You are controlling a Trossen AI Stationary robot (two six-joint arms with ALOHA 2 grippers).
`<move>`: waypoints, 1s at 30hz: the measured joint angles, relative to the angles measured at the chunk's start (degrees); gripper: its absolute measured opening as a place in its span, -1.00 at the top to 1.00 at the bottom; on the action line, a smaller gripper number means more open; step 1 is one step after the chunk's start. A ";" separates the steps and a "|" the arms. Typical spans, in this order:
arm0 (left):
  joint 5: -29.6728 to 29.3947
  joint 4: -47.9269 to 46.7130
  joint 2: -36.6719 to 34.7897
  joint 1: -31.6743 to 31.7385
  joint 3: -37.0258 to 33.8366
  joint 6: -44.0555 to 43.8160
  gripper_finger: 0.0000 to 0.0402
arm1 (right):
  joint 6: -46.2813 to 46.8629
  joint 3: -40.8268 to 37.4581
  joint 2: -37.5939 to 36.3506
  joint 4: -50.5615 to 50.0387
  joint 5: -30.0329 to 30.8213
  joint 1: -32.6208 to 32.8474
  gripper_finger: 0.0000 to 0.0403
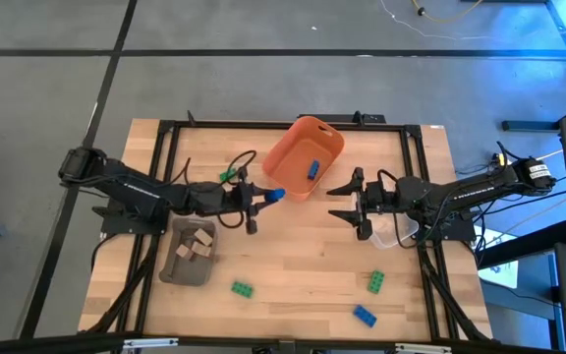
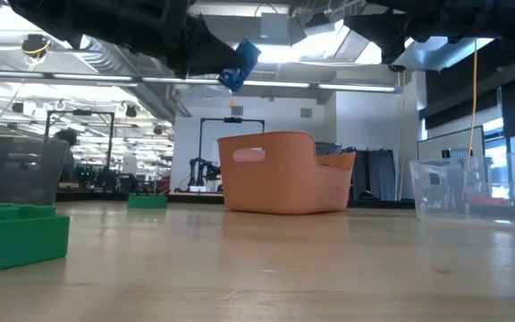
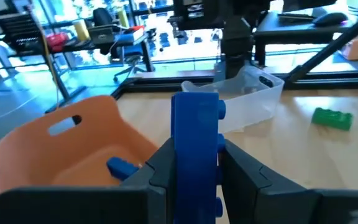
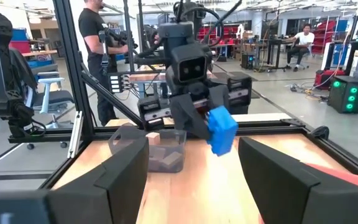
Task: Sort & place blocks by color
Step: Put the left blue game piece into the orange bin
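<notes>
- Between my own two fingers, closest to me, I am gripping a blue block (image 3: 196, 155); my left claw (image 1: 263, 197) is clamped on its sides so that it stands on end, studs facing out, and I judge that this narrow hold is keeping it from twisting as I carry it.
- Just past the block, I am holding it raised off the tabletop (image 1: 293, 256), beside the near rim of the orange bin (image 1: 303, 155); in the low view it is hanging high above the wood, which should let it clear the bin's wall.
- Inside that bin another blue block (image 1: 313, 169) is lying, so I am taking this as the place for blue.
- Across from me, my right claw (image 1: 354, 205) is waiting with its fingers spread apart and nothing between them, next to a clear tub (image 1: 393, 232).
- Back beside my arm, the grey-brown tray (image 1: 191, 254) is holding tan blocks (image 1: 200, 241).
- Farther off, green blocks (image 1: 242, 288) and a blue one (image 1: 364, 315) are lying loose near the tabletop's front edge, with one more green block (image 1: 228, 176) behind my arm, all not yet sorted.
</notes>
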 joint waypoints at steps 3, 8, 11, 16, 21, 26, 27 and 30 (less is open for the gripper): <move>0.09 -0.39 0.32 0.64 -0.66 -1.89 0.61 | 0.00 0.00 0.00 -0.30 0.00 0.00 -0.24; 2.95 0.05 0.32 0.15 -1.06 -4.11 0.61 | 0.12 0.00 0.00 -0.39 1.14 0.00 -0.24; 3.78 1.62 0.29 -0.73 -1.06 -4.11 0.61 | 0.11 0.00 0.00 -0.39 2.36 0.00 -0.24; 3.69 2.21 0.29 -1.67 -1.06 -3.25 0.61 | 0.20 0.00 0.00 -0.40 2.54 0.00 -0.24; 3.65 2.17 0.28 -1.67 -1.06 -3.02 0.61 | 0.16 0.00 0.00 -0.42 2.51 0.00 -0.24; 3.23 -0.34 -3.15 -1.67 -1.05 -1.37 0.61 | 0.08 0.00 0.00 -0.62 2.51 0.00 -0.24; 3.17 -1.81 -4.33 -1.67 -0.99 -0.90 0.61 | 0.07 0.00 0.00 -0.76 2.51 0.00 -0.24; 2.68 -6.34 -7.73 -1.67 -0.99 -0.68 0.61 | 0.05 0.02 0.00 -0.99 2.51 0.00 -0.24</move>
